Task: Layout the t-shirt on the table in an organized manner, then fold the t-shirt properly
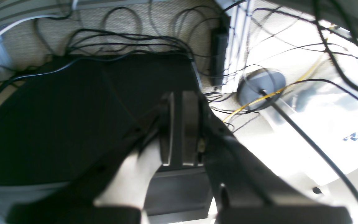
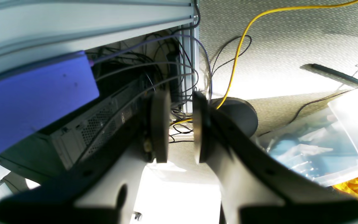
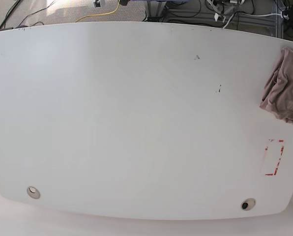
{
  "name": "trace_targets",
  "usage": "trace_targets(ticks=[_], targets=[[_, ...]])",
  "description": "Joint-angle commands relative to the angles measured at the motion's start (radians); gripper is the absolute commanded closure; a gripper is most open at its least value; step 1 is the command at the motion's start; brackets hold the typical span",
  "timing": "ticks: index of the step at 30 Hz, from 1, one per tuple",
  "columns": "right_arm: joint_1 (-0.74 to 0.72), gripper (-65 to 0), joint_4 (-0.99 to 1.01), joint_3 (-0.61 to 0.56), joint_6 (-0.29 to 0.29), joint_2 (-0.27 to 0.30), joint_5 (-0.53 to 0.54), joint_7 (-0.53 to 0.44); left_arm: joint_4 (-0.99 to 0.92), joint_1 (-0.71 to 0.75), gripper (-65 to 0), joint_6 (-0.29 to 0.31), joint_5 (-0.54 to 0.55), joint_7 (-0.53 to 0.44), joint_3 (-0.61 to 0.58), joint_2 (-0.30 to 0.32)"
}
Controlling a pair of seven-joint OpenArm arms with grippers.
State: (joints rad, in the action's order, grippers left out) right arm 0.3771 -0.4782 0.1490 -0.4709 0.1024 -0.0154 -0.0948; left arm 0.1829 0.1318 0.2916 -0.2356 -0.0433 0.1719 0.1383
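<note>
T-shirt [image 3: 285,87] cut off by base view's right edge; right arm out of that view.

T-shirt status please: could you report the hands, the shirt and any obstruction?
Left hand nearly shut, right hand mostly shut, both empty, off the table. T-shirt bunched at the table's right edge in the base view, not laid out. Nothing in the way.

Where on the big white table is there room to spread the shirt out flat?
Nearly all of the table is bare, from the left edge across to the red dashed rectangle and down to the two holes. Only the far right edge is taken, where the t-shirt lies bunched.
</note>
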Motion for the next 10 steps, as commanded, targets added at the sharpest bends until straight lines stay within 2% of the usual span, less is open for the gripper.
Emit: trace_targets(ticks=[1, 3, 6, 10], targets=[[0.006, -12.7, -0.001, 0.001, -0.004, 0.006, 0.004, -0.006, -0.015, -0.014, -4.2, 0.001, -0.001, 0.001, 0.001, 0.011], [-0.007, -12.8, 0.0, 0.001, -0.004, 0.004, 0.004, -0.006, -0.024, -0.025, -4.3, -0.015, -0.001, 0.001, 0.001, 0.011], [-0.013, -12.8, 0.009, 0.001, -0.004, 0.004, 0.004, 0.011, -0.027, -0.03, -4.3, -0.07, -0.003, 0.001, 0.001, 0.011], [-0.034, -12.8, 0.034, 0.002, -0.002, 0.004, 0.004, 0.017, -0.026, -0.039, -5.3, -0.082, -0.003, 0.001, 0.001, -0.002]])
